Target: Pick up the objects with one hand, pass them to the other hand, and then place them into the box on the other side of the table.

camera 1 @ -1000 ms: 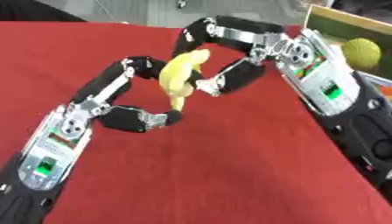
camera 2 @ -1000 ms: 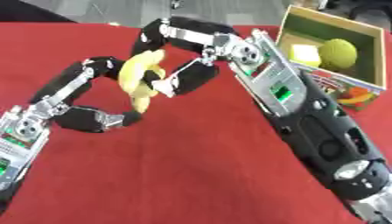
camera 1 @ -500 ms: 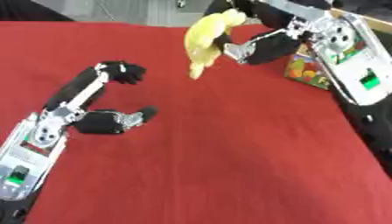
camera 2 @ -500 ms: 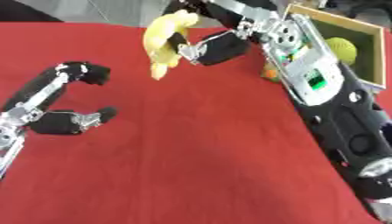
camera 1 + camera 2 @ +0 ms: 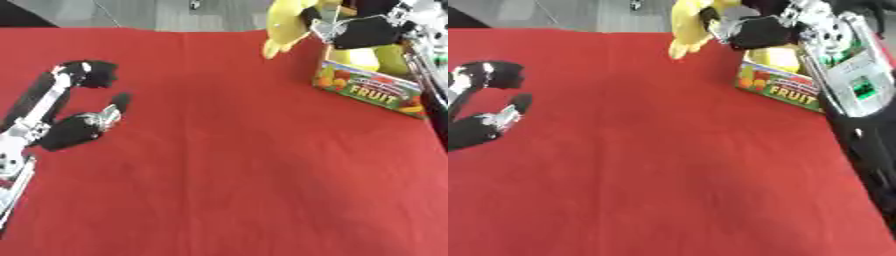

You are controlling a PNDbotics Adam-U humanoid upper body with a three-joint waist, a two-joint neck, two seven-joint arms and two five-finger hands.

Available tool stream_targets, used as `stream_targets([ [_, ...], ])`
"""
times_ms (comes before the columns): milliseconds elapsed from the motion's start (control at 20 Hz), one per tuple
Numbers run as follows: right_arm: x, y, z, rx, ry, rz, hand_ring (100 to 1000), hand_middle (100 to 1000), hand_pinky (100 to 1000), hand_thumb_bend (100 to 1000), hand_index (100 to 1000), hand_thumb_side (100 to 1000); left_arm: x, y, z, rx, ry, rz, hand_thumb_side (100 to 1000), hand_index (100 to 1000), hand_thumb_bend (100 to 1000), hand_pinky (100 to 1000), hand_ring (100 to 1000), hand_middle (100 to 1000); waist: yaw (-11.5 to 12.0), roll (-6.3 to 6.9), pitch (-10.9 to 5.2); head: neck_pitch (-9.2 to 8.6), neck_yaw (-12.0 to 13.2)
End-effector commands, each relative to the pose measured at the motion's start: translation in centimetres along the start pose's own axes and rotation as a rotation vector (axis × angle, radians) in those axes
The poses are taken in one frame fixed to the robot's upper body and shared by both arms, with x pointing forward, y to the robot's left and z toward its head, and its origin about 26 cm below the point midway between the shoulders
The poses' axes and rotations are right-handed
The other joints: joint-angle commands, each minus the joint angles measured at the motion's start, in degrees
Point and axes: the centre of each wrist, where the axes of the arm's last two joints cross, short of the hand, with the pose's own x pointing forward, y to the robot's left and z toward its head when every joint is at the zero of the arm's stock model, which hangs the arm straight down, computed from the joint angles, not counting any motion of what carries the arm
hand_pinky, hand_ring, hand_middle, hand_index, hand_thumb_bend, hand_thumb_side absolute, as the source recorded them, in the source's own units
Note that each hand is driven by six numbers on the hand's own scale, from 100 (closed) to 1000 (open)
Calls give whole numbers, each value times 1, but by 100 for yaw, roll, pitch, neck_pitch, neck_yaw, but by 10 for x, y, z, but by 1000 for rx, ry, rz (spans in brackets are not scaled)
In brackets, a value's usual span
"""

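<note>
Right hand (image 5: pixel 763 31) has its fingers curled around the yellow soft toy, which hangs just short of the box (image 5: pixel 372 90). I'd carry it fully over the opening and lower it before letting go. Left hand (image 5: pixel 74 130) sits empty, fingers relaxed, over the table (image 5: pixel 227 165).
</note>
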Motion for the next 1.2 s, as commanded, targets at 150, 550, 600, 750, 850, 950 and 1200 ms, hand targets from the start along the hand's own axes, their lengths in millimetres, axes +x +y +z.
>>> stream_targets([
  [150,-15,-51,25,-189,103,45,861,735,883,100,575,100,2,21,5,121,-2,10,581,836,252,801,720,710,-19,44,-126,-129,-90],
  [550,-73,-91,59,-353,349,157,858,736,885,100,607,100,1,28,9,196,6,52,592,834,233,804,717,709,85,132,-139,-207,-177],
  [600,-79,-94,63,-366,371,167,857,736,884,100,609,100,0,28,9,201,9,56,590,833,225,804,717,708,95,139,-138,-219,-184],
  [750,-95,-101,72,-412,425,199,857,736,881,100,610,100,-1,28,10,220,18,65,597,830,222,805,715,706,110,147,-129,-244,-221],
  [850,-109,-102,78,-435,468,208,858,738,881,100,612,100,-1,28,10,226,18,75,595,830,222,806,715,706,122,154,-122,-267,-258],
  [950,-122,-100,82,-443,504,218,859,738,880,100,613,100,-1,27,10,226,15,76,594,830,223,806,716,707,145,168,-114,-294,-299],
  [1200,-140,-98,88,-467,550,244,862,743,880,100,623,100,0,27,10,230,9,77,592,830,227,806,716,707,200,204,-86,-342,-435],
])
